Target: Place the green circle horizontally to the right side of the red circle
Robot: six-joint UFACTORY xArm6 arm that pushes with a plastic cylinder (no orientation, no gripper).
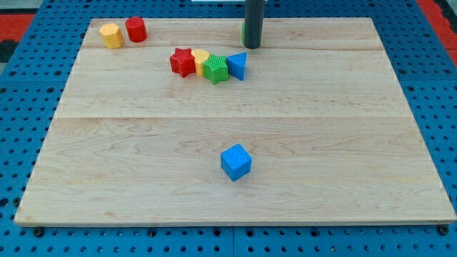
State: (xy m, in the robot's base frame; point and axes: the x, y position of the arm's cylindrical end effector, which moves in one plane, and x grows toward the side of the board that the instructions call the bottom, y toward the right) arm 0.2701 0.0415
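Now, tip: my tip (253, 46) is resting near the view's top edge of the wooden board (321, 143); being a bare rod, it is holding and pinching nothing.
Green circle: the green circle (243, 31) is sitting right behind my tip on its view-left side, mostly hidden by the rod; contact cannot be told.
Red circle: the red circle (136, 29) is standing well to the view's left of my tip, just beside a yellow block (111, 34).
Cluster: a red star (183, 61), yellow piece (201, 58), green block (216, 69) and blue triangle (238, 66) are crowding together below-left of my tip.
Blue cube: the blue cube (235, 161) is lying far below my tip, alone.
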